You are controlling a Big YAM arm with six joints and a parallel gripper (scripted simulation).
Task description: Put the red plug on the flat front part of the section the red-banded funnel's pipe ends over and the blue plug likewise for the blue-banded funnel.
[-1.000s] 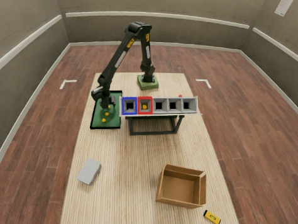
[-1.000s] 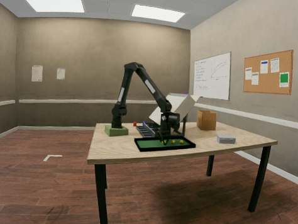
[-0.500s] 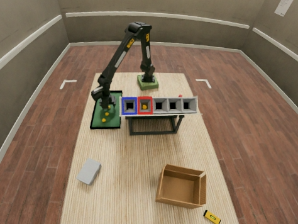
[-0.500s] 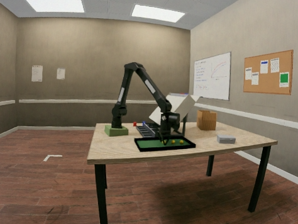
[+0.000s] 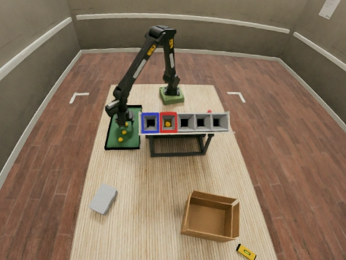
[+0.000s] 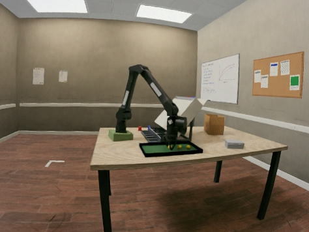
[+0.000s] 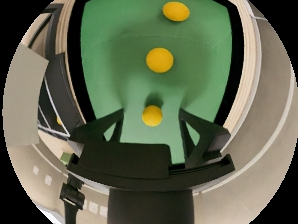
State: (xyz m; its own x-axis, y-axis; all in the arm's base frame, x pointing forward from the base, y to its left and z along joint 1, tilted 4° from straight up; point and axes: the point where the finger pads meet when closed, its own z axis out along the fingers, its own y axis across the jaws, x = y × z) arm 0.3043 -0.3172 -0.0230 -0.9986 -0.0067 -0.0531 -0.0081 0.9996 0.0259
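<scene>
My gripper [image 5: 122, 123] is open and hangs low over the green marble tray [image 5: 123, 128]. In the wrist view a yellow marble [image 7: 152, 115] lies on the tray between my open fingers; two more marbles [image 7: 160, 60] [image 7: 176, 10] lie farther along the tray. The funnel row stands right of the tray: the blue-banded funnel [image 5: 150, 122] looks empty, and the red-banded funnel [image 5: 167, 122] has a yellow marble [image 5: 167, 124] sitting in it. The red plug [image 6: 139, 128] stands behind the sections, near the arm base; the blue plug stands on the flat front part of the far section.
The sloped cover [image 6: 182, 110] hides the pipes. The arm's green base [image 5: 171, 96] is behind the funnels. A cardboard box [image 5: 211, 215], a grey block [image 5: 103, 198] and a yellow level [image 5: 246, 251] lie towards the table's front.
</scene>
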